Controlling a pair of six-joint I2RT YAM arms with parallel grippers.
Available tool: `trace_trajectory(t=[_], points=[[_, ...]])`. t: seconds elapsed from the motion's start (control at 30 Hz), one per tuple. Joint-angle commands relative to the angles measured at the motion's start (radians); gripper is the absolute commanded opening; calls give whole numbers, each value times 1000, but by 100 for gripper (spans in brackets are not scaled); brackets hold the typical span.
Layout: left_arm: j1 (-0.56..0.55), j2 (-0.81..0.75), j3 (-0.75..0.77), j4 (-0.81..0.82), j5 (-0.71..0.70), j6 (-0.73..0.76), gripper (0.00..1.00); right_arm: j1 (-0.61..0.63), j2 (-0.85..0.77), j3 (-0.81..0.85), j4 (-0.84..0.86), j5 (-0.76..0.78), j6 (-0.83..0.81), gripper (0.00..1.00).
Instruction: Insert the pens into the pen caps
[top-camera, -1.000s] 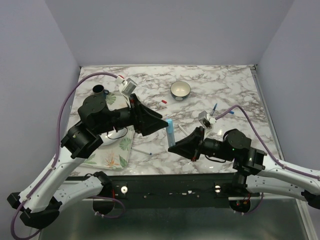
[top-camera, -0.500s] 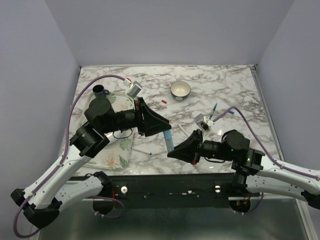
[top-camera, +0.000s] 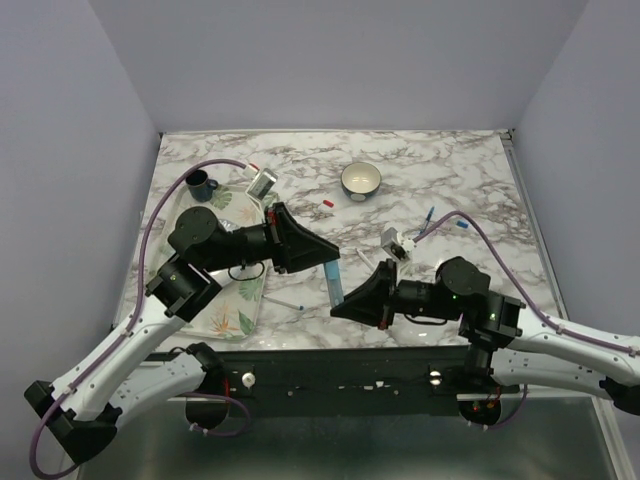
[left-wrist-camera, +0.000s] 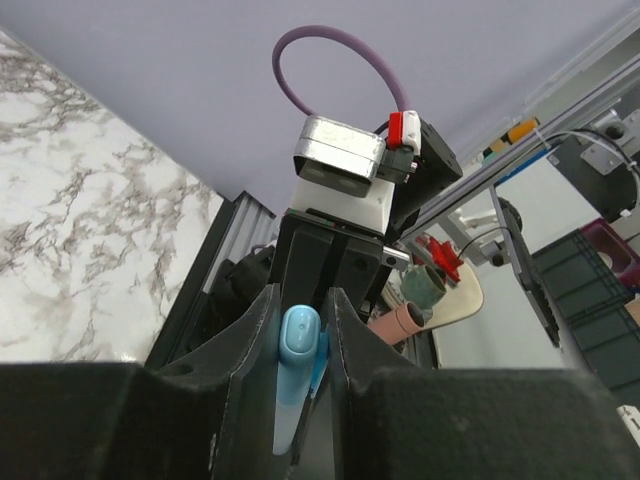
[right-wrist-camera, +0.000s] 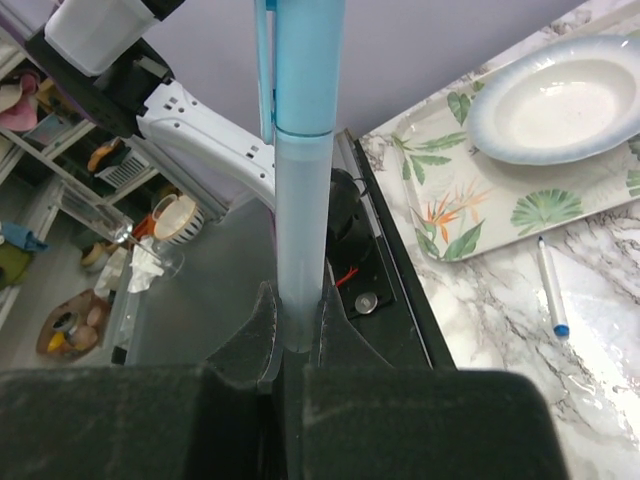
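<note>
A thick pale blue marker (top-camera: 334, 280) sits just below the middle of the overhead frame, held off the marble desk (top-camera: 470, 170) between the two arms. Its light blue cap (right-wrist-camera: 305, 60) is on the barrel, and a seam shows where they join. The left fingers (left-wrist-camera: 250, 350) are clamped on the cap's rounded end, one on each side. The right fingers (right-wrist-camera: 250, 345) are clamped on the barrel's other end.

Just left of the marker and lower in the frame, a white pen with a blue tip (top-camera: 285, 302) lies flat on the desk beside a leaf-print tray (top-camera: 225, 315). A white plate with a blue rim (right-wrist-camera: 560, 100) rests on the tray. Above centre lie a small red cap (top-camera: 328, 203) and, farther up, a round bowl (top-camera: 361, 179). A dark blue pen (top-camera: 428, 217) lies right of centre. A dark mug (top-camera: 200, 183) stands at the upper left.
</note>
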Motion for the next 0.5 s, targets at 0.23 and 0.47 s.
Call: trace_trajectory(t=[0.23,0.47], points=[[-21,-41,-207,132,127,-192,0,-4,17,354,7,193,-112,1],[-70,-64,-288,180,91,-238,0,-4,74,457,-22,197,-186,1]])
